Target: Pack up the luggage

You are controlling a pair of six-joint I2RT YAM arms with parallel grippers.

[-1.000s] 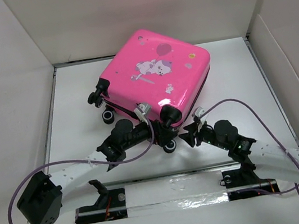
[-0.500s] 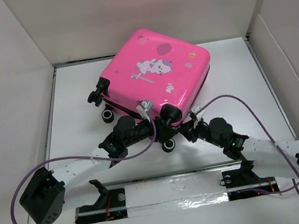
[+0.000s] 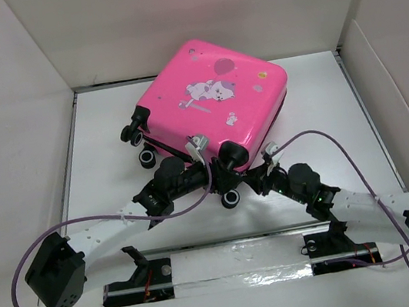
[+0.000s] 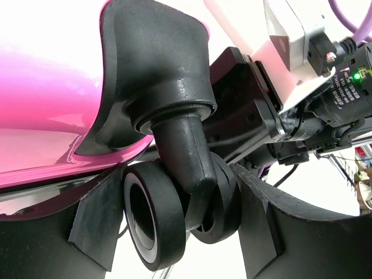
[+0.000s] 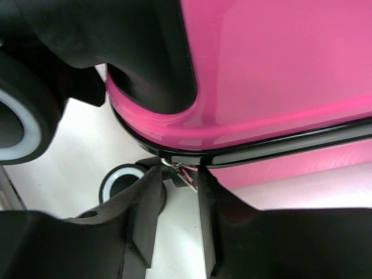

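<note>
Luggage point(image 3: 215, 97) lies closed at upper centre of the counter point(image 3: 109, 137). Left tool point(image 4: 174, 244) clamps the wheel point(image 4: 152, 221) at its lower corner. Right tool point(image 5: 177, 197) flanks the zipper pull point(image 5: 181, 172); whether it pinches, I cannot tell. Brace the wheel firmly and draw the pull along the seam, not outward.

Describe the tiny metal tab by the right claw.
Find the pink suitcase and follow its black zip line to the near corner. There, at the right gripper, hangs the zipper pull: small and silvery, unlike the black wheels nearby.
</note>
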